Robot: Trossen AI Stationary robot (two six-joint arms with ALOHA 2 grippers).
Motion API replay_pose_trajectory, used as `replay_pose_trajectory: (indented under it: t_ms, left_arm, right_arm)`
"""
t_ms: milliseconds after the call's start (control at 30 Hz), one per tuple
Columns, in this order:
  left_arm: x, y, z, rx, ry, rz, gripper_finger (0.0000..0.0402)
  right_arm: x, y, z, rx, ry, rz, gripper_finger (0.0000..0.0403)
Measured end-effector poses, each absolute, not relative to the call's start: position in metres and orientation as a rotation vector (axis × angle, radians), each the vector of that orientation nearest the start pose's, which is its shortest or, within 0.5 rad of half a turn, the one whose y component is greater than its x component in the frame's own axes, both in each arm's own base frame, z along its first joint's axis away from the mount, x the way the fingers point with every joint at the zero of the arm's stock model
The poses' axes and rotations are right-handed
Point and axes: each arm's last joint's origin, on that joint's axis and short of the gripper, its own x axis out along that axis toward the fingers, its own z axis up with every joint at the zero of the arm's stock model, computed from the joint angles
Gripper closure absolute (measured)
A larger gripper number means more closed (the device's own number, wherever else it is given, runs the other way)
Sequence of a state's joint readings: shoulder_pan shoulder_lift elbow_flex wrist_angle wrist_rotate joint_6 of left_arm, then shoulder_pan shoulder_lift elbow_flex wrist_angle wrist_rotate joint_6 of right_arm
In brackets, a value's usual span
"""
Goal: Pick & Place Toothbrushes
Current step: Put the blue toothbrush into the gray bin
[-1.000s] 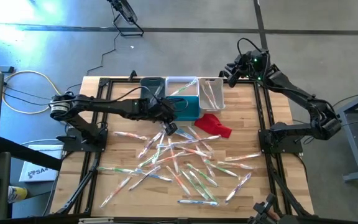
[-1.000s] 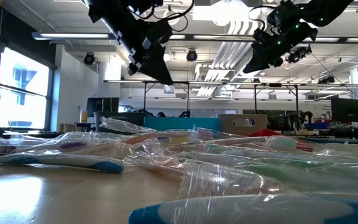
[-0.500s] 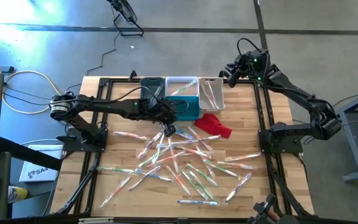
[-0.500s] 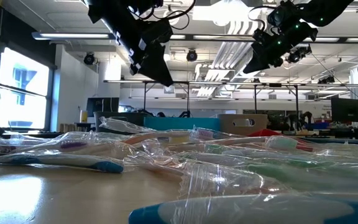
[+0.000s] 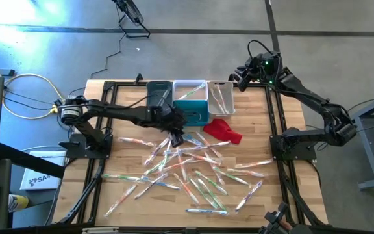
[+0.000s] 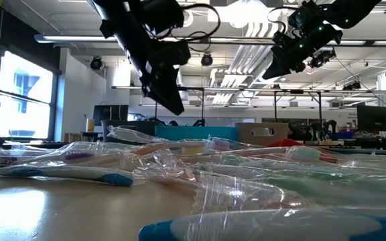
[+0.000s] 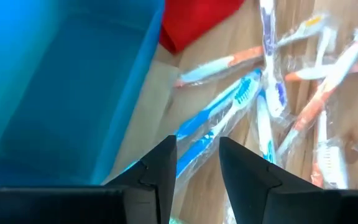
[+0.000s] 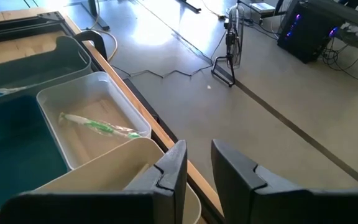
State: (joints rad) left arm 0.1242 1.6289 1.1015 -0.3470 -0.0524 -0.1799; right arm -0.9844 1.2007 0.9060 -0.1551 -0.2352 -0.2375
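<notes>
Dozens of wrapped toothbrushes [image 5: 187, 170] litter the wooden table [image 5: 128, 175]; both grippers' fingers parted, grasping nothing.

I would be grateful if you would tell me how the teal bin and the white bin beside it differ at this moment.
The teal bin is saturated blue-green and opaque; the white bin is pale and translucent. In the high view the teal bin shows no toothbrush inside, while the white bin holds one wrapped toothbrush. The left gripper hangs near the teal bin; the right gripper hangs by the white bin. Both are small rectangular open-topped bins on the wooden table.
</notes>
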Motion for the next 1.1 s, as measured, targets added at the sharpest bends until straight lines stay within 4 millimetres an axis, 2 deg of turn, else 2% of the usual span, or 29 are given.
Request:
replay_pose_trajectory:
  t_ms: [267, 500, 700, 1000, 1100]
  left_arm:
    - [0.345, 0.042, 0.196, -0.206, 0.943, 0.182, 0.0286]
    - [0.35, 0.033, 0.18, -0.161, 0.992, 0.14, 0.0281]
    - [0.352, 0.026, 0.176, -0.103, 1.002, 0.175, 0.0281]
    - [0.352, 0.029, 0.176, -0.072, 0.998, 0.233, 0.0281]
    - [0.354, 0.029, 0.171, -0.071, 1.011, 0.234, 0.0281]
  right_arm:
    - [0.151, -0.215, 0.293, 0.047, 0.47, -0.683, 0.0336]
    - [0.15, -0.214, 0.292, 0.054, 0.48, -0.681, 0.0336]
    - [0.15, -0.214, 0.292, 0.054, 0.48, -0.681, 0.0336]
    - [0.15, -0.214, 0.292, 0.054, 0.479, -0.68, 0.0336]
    - [0.15, -0.214, 0.292, 0.054, 0.479, -0.679, 0.0336]
